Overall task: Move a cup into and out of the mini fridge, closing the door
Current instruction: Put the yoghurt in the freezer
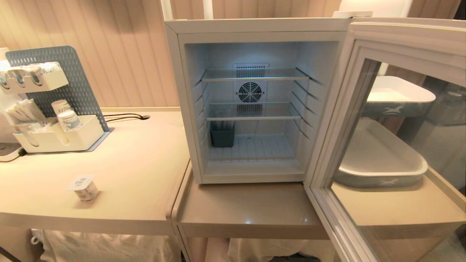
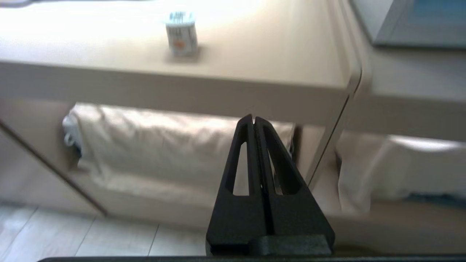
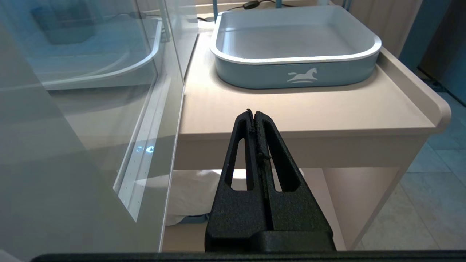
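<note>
head view: neither pincer shows; the cup (image 1: pixel 84 187) sits on the table (image 1: pixel 145 160), the mini fridge (image 1: pixel 251 102) has its door (image 1: pixel 382 153) swung wide

left wrist view: the left gripper (image 2: pixel 253 120), pinched shut and empty, hangs below and short of the cup (image 2: pixel 181 33); reaching closed could topple it

right wrist view: the right gripper (image 3: pixel 253 113), shut and empty, sits beside the door (image 3: pixel 91 120) and could bump it

We see the door (image 1: pixel 393 145) cut off at the head view's three and five o'clock edges, and its glass veils the trays (image 1: pixel 382 171) behind it. At nine o'clock the rack (image 1: pixel 54 109) runs off frame. The cup (image 2: pixel 181 34) is blurred in the left wrist view, its label unreadable. Neither arm shows in the head view.
</note>
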